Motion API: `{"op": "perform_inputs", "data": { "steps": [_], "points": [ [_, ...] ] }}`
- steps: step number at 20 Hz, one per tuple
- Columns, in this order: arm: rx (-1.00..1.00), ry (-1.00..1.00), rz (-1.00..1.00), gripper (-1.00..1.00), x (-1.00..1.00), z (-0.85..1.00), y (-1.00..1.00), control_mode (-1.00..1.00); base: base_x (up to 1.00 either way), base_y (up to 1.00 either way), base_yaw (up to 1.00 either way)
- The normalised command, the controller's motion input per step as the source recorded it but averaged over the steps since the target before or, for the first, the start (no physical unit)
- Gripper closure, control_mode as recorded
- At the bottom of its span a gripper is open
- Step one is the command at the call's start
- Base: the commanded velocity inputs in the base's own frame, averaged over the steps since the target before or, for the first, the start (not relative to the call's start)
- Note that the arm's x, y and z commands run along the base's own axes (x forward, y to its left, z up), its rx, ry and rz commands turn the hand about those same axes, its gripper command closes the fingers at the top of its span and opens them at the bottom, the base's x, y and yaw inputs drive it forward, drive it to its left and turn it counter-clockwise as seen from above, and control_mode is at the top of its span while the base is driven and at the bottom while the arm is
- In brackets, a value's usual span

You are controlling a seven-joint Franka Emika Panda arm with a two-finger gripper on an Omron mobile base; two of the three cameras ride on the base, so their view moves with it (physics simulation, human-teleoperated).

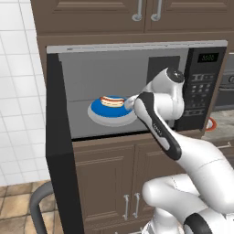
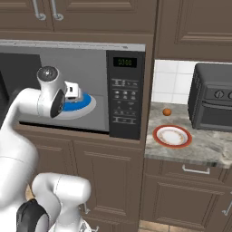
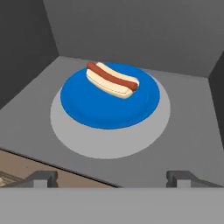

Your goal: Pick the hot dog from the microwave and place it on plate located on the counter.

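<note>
Two-finger gripper (image 3: 111, 179): jaws spread wide, empty, at cavity mouth. Risk: tan-bun hot dog (image 3: 112, 79) lies diagonal on blue round dish (image 3: 109, 105); misaligned closure may push it off.

— What does the robot arm (image 1: 183, 151) look like?
— It has smooth, rounded white links with dark joints. One link has a long black stripe. The gripper (image 3: 111, 178) has two small dark grey finger tips.
</note>
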Motion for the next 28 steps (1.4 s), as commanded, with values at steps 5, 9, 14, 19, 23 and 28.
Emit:
{"op": "perform_inputs", "data": {
  "steps": [5,9,14,19,23,28],
  "points": [
    [0.0,0.0,0.14,-1.0,0.55,0.0,0.03,-1.0,0.0,0.0,0.0],
    [0.0,0.01,0.03,-1.0,0.51,0.0,0.18,-1.0,0.0,0.0,0.0],
    [0.0,0.0,0.0,-1.0,0.35,-0.2,0.22,-1.0,0.0,0.0,0.0],
    [0.0,0.0,0.01,-1.0,0.42,-0.3,0.05,-1.0,0.0,0.0,0.0],
    [0.0,0.0,0.0,-1.0,0.64,-0.1,0.0,-1.0,0.0,0.0,0.0],
    [0.0,0.02,0.0,-1.0,0.57,0.0,0.0,-1.0,0.0,0.0,0.0]
  ]
}}
